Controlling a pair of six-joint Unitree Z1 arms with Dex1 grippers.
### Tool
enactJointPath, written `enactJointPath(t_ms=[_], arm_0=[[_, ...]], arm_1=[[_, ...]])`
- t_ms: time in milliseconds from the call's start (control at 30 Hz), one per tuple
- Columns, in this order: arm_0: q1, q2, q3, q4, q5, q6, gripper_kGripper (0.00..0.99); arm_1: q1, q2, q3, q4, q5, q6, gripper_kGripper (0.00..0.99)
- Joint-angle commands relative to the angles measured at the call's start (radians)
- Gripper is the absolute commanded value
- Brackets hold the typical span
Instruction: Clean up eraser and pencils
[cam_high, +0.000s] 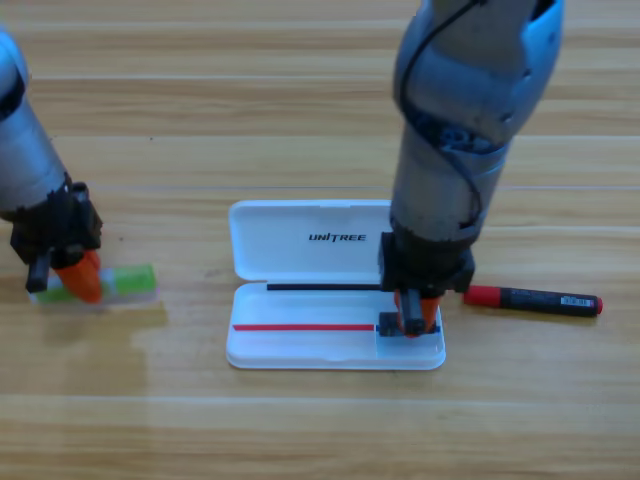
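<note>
The white case (262, 345) lies open at the table's middle. My right gripper (410, 320) points down above its small right compartment, shut on the eraser (388, 324), a small dark block showing at the orange jaws' left side. To the right of the case, the black pencil (540, 298) with a red end lies flat on the table. Far left, my left gripper (72, 278) is shut on the light green pencil (125, 280), whose left end is partly hidden by the jaws.
The case's lid (290, 222) lies flat behind the tray. The right arm (465, 120) crosses over the lid's right part. Bare wooden table (320, 430) stretches along the front.
</note>
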Motion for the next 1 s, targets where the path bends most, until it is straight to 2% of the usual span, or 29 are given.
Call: enactJointPath(t_ms=[33, 333, 633, 1000], arm_0=[[-0.015, -0.070, -0.054, 0.068, -0.019, 0.021, 0.000], [-0.033, -0.139, -0.142, 0.159, -0.059, 0.052, 0.000], [-0.113, -0.151, -0.245, 0.245, -0.065, 0.061, 0.000], [-0.246, -0.124, -0.291, 0.262, -0.044, 0.007, 0.000]], arm_1=[[0.020, 0.113, -0.022, 0.016, -0.019, -0.002, 0.000], [0.000, 0.134, -0.030, 0.013, -0.033, -0.002, 0.000], [-0.020, 0.126, -0.021, 0.008, -0.036, -0.001, 0.000], [-0.046, 0.105, 0.005, -0.009, -0.049, 0.001, 0.000]])
